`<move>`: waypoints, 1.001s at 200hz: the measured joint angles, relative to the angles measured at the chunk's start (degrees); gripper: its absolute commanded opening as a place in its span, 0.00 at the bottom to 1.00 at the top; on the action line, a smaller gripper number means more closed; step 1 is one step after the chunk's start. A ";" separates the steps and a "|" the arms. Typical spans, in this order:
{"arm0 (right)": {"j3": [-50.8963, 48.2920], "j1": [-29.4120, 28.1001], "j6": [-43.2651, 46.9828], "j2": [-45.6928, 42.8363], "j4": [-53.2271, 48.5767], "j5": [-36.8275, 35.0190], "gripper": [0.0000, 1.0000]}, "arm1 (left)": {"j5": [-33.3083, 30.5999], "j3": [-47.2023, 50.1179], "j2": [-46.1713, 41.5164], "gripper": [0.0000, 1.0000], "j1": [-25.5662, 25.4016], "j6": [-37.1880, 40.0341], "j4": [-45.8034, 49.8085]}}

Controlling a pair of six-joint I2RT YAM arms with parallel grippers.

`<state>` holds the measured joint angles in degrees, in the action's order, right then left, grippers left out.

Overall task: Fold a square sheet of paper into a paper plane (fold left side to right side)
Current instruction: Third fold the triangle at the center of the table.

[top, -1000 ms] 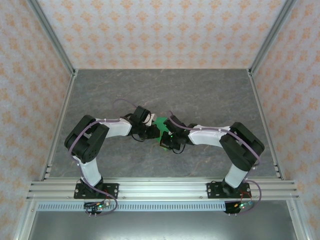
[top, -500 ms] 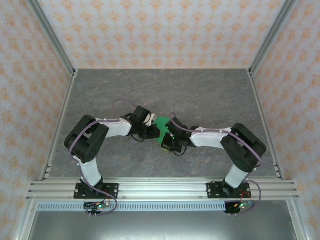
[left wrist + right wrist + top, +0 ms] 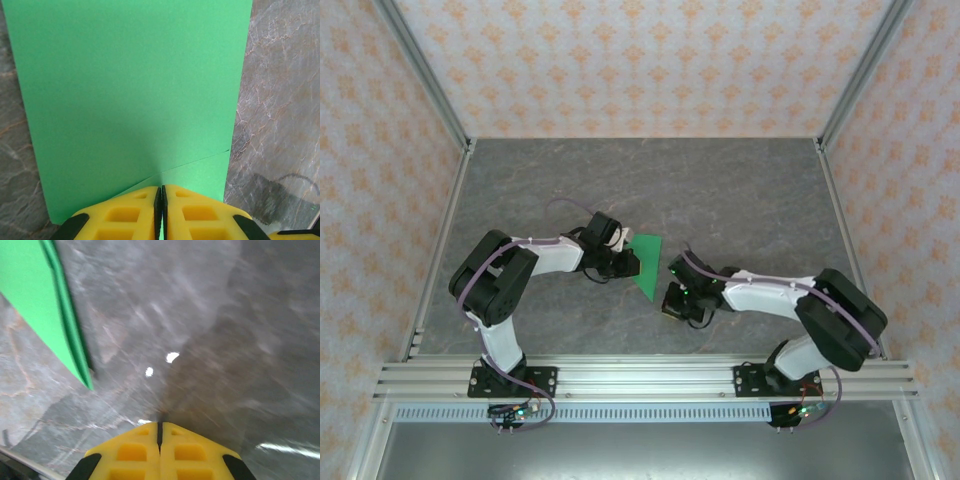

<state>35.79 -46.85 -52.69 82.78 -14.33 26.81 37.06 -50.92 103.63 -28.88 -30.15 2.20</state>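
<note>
Left gripper [image 3: 161, 192]: its yellow fingers were closed together with only a hairline slit between them. The tips rested on the near edge of the paper. Whether they pinched it or just pressed it down could not be told.
Paper [image 3: 130, 90]: the bright green sheet lay flat on the table, stretching straight ahead of the left gripper. The slanting edge of an upper layer crossed it just in front of the fingertips.
Right gripper [image 3: 160, 427]: its fingers were shut and held nothing, above bare table.
Paper seen from the right gripper: it lay ahead and to the left, near but apart. Its pointed corner showed two stacked layers.
Table [image 3: 740, 190]: grey, marbled surface.
Done so far: at least one fold appeared to be made. The sheet was layered, and from above it looked like a wedge, not a square.
Left to do: it was not yet a slim dart and no centre crease showed, so more folds probably remained.
</note>
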 measured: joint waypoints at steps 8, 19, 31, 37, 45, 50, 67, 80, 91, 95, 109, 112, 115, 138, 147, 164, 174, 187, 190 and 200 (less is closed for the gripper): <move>-0.13 -0.02 0.33 -1.20 -2.32 -0.90 0.04 | 0.00 0.00 -0.02 0.14 0.00 0.00 0.02; -0.09 -0.02 1.01 -2.91 -5.16 -2.32 0.05 | 0.00 0.00 -0.02 0.14 0.00 0.00 0.02; 0.31 -0.02 2.01 -4.50 -8.22 -3.89 0.05 | 0.00 0.00 -0.02 0.14 -0.02 0.00 0.02; 0.66 -0.02 2.58 -5.03 -9.51 -4.61 0.05 | -0.02 0.00 -0.04 0.14 -0.02 -0.02 0.04; 1.09 -0.02 3.13 -5.46 -10.67 -5.29 0.05 | -0.02 0.00 -0.04 0.14 -0.02 0.00 0.04; 1.33 -0.02 3.48 -5.66 -11.23 -5.73 0.05 | -0.02 0.00 -0.07 0.14 -0.02 -0.02 0.04; 1.70 -0.02 4.11 -5.88 -12.22 -6.49 0.05 | -0.02 0.00 -0.09 0.14 -0.02 0.00 0.07; 1.70 -0.02 4.48 -5.88 -12.72 -6.73 0.05 | -0.02 0.00 -0.09 0.14 -0.02 0.00 0.09; 1.70 -0.02 4.72 -5.90 -12.94 -6.84 0.05 | -0.04 0.00 -0.11 0.14 -0.02 0.02 0.11; 1.70 -0.02 4.76 -5.90 -12.98 -6.91 0.05 | -0.02 0.00 -0.11 0.14 -0.02 0.04 0.13; 1.73 -0.02 5.18 -5.92 -12.98 -6.88 0.06 | -0.04 -0.04 -0.11 0.14 -0.02 0.07 0.24; 1.73 -0.02 5.20 -5.95 -12.98 -6.91 0.06 | -0.02 -0.04 -0.13 0.14 -0.02 0.04 0.26; 1.73 -0.02 5.38 -5.97 -13.00 -6.93 0.06 | -0.04 -0.04 -0.13 0.14 -0.02 0.07 0.26; 2.38 -0.02 6.25 -7.10 -13.86 -7.61 0.10 | -0.02 -0.04 -0.24 0.15 -0.02 0.02 0.26; 3.02 -0.02 6.58 -8.07 -14.27 -8.28 0.12 | -0.04 -0.04 -0.33 0.16 -0.02 0.02 0.33; 4.61 0.02 7.89 -9.79 -14.29 -9.38 0.12 | -0.04 -0.09 -0.52 0.20 -0.02 -0.02 0.55; 5.46 0.42 8.55 -10.12 -12.98 -9.27 0.11 | -0.07 -0.39 -0.81 0.22 -0.02 0.00 1.11; 6.03 1.44 9.49 -9.66 -10.27 -8.31 0.11 | -0.09 -0.83 -1.33 0.26 0.00 0.02 1.90; 6.10 1.75 9.66 -9.46 -9.66 -7.98 0.11 | -0.09 -0.96 -1.53 0.28 0.00 -0.04 2.10; 6.40 3.02 10.49 -8.13 -7.34 -6.95 0.12 | -0.09 -1.38 -2.47 0.34 0.00 0.09 3.04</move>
<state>42.19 -43.83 -42.19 74.65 -21.67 19.86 36.97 -52.29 101.16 -28.88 -30.06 5.23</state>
